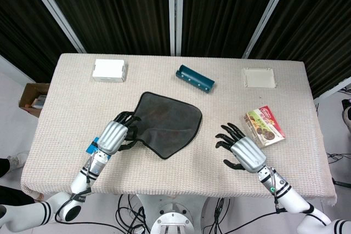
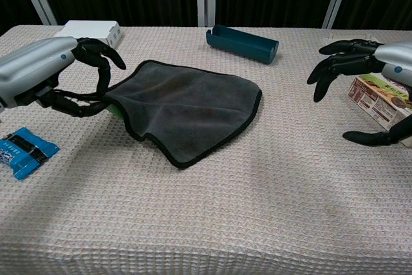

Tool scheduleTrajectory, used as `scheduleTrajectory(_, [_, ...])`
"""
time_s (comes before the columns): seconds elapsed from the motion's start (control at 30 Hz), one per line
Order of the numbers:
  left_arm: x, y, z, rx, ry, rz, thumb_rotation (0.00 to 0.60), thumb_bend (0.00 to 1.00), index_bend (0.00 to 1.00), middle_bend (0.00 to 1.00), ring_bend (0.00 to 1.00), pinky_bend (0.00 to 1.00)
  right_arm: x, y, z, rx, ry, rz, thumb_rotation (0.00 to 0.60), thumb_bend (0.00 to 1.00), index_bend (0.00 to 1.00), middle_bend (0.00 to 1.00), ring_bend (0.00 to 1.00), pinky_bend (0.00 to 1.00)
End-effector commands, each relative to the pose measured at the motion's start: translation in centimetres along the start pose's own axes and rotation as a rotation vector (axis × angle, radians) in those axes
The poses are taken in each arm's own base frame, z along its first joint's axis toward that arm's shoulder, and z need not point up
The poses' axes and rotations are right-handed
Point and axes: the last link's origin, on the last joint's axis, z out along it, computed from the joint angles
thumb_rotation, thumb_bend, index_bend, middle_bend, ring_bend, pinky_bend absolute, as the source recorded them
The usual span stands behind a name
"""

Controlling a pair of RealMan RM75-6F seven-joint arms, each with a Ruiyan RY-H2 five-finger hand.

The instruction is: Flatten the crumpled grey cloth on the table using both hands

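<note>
The grey cloth [image 1: 167, 124] lies mostly spread out on the middle of the table, with a dark hem and a few soft folds [image 2: 183, 104]. My left hand [image 1: 118, 134] is at the cloth's left edge; in the chest view its fingers [image 2: 102, 69] arch over that edge and meet the thumb there, pinching the hem. A bit of green shows under the cloth at that spot. My right hand [image 1: 241, 149] is to the right of the cloth, clear of it, with fingers [image 2: 335, 62] spread and nothing in them.
A snack box [image 1: 264, 126] lies just right of my right hand. A blue packet [image 2: 22, 151] sits by my left wrist. Along the far edge are a white box [image 1: 109, 70], a teal tray [image 1: 194, 79] and a white square lid [image 1: 258, 77].
</note>
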Motion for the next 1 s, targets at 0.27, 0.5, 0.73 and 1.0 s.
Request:
scheduleTrajectory(0.27, [-0.1, -0.1, 0.0, 0.007, -0.003, 0.003, 0.600, 0.51, 0.66, 0.26, 0.15, 0.16, -2.7, -2.4, 3.8, 0.121, -0.091, -0.138, 0.600, 0.18, 0.42, 0.16, 0.00, 0.00])
scheduleTrajectory(0.5, [-0.1, 0.1, 0.2, 0.016, 0.005, -0.010, 0.600, 0.51, 0.66, 0.26, 0.15, 0.16, -4.8, -5.1, 8.4, 0.196, -0.103, -0.219, 0.600, 0.18, 0.38, 0.09, 0.00, 0.00])
scheduleTrajectory(0.73, [-0.1, 0.0, 0.3, 0.017, 0.002, -0.010, 0.600, 0.51, 0.66, 0.26, 0.15, 0.16, -6.5, -7.1, 11.7, 0.248, -0.109, -0.256, 0.600, 0.18, 0.36, 0.06, 0.00, 0.00])
scheduleTrajectory(1.0, [-0.2, -0.3, 0.1, 0.021, -0.003, -0.008, 0.600, 0.51, 0.66, 0.26, 0.15, 0.16, -8.1, -8.9, 14.2, 0.284, -0.104, -0.292, 0.600, 0.19, 0.36, 0.06, 0.00, 0.00])
